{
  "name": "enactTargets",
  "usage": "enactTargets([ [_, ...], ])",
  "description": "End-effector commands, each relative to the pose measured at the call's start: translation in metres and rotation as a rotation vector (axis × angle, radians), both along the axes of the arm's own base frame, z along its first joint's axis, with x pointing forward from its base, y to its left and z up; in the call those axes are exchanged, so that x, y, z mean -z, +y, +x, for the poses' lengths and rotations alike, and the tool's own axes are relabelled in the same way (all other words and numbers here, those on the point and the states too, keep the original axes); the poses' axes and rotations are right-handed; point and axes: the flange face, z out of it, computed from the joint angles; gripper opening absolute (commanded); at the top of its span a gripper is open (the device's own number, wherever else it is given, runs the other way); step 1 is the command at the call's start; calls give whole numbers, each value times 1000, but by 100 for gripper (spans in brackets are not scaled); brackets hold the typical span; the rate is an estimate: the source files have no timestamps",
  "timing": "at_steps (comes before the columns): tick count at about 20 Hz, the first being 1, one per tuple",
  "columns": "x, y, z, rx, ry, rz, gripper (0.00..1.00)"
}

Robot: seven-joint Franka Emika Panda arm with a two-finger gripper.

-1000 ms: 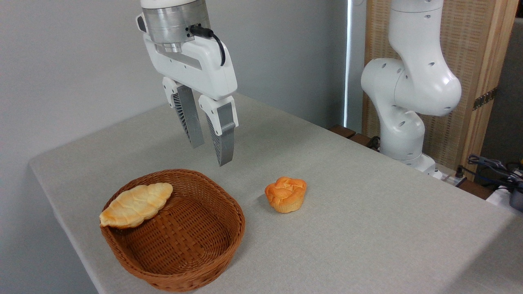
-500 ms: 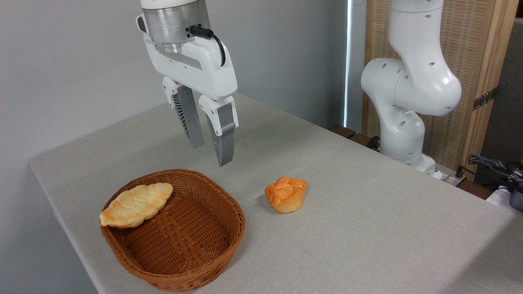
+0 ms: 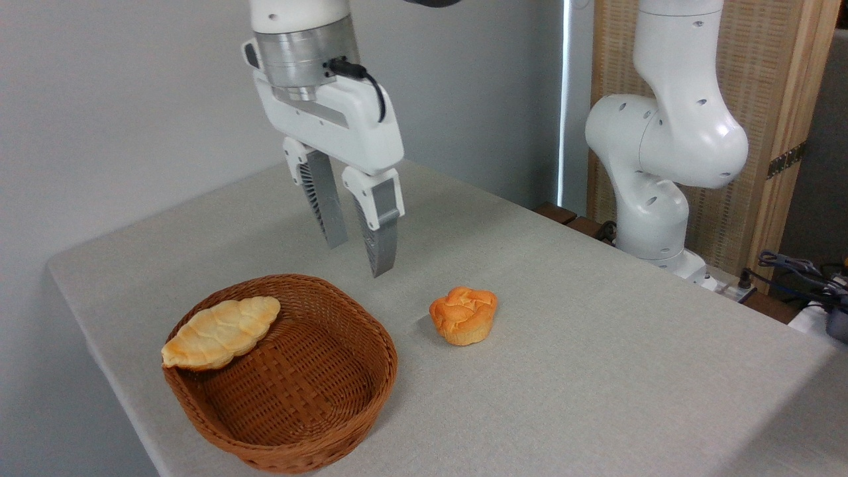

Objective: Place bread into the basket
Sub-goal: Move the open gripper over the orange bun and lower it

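Approach step, nothing picked yet. My gripper [image 3: 360, 255] hangs in the air above the table [image 3: 596, 344], jaws fully open and holding nothing.

The bread [image 3: 464, 315] sits on the table below the jaws and off to their right, well apart from the fingertips. It is upright, lumpy top up, clear of everything else.

The basket [image 3: 358, 404] is below the jaws and to their left, its far rim nearly under them. A pale ridged loaf [image 3: 220, 331] leans on the left rim, partly inside. The rest of the basket floor looks free, so there is room for the drop.

Next move, as I judge it:
- Shift the jaws right until they sit over the bread.
- Keep them fully open; they can't go wider.
- Descend, close around the paler base or the middle, not the knotted top.
- Squeeze gently, it looks soft.
- Lift over the near rim and release in the open part, clear of the loaf.

Visibility:
- The top of the arm [image 3: 662, 146] is cut off by the frame, wrist joint included.
- One camera only, so I can't tell how deep the jaws stand relative to the bread.
- The back of the bread and its contact patch are hidden.
- The cables [image 3: 801, 271] at far right are cropped.
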Motion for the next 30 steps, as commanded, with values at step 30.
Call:
enactTargets([
  [30,154,3,-123,2,49,-20,100],
])
